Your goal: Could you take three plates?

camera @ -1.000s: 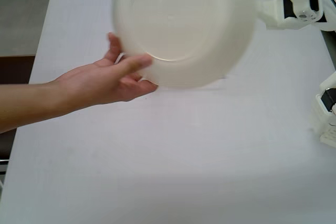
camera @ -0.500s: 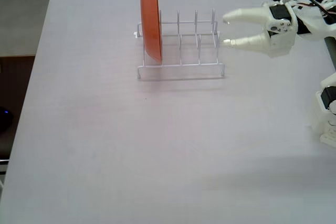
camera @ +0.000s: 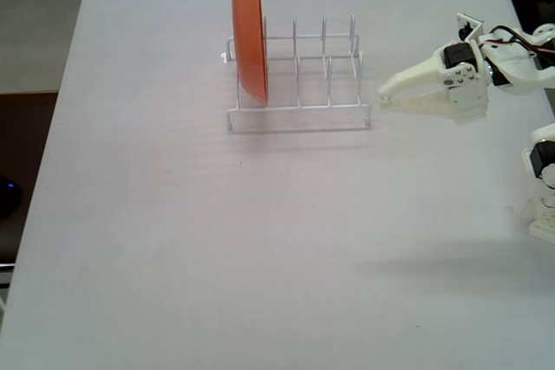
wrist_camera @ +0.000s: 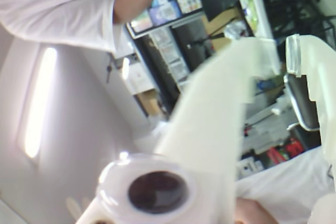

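While empty, claw (camera: 383, 94) beside rack (camera: 297, 84)

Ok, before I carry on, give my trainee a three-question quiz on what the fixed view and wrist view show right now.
1. True or false: the orange plate stands upright in the leftmost slot of the white wire rack in the fixed view.
2. How many plates are in the rack?
3. Where is the gripper? A) around the plate B) just right of the rack, holding nothing C) flat on the table at the front edge.

Key: 1 true; 2 one; 3 B.
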{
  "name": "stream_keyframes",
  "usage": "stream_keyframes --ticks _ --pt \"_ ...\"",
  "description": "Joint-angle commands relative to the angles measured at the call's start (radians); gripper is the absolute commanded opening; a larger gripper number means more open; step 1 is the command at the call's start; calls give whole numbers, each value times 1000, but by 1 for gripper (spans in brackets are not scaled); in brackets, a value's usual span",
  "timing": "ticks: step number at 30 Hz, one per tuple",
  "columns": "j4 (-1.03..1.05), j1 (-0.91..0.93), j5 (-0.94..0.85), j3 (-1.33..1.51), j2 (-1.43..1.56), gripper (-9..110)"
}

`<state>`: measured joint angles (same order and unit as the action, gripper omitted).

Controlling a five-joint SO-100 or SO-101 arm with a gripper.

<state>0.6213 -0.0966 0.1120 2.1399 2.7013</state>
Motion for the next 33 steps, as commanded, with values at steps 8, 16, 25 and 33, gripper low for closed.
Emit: stream_keyframes --ticks 8,16,25,33 --pt "-20 3 18 264 291 0" --pt "-20 52 0 489 430 0" --pt "-37 77 -17 669 540 0" --pt "-66 72 -9 802 604 0"
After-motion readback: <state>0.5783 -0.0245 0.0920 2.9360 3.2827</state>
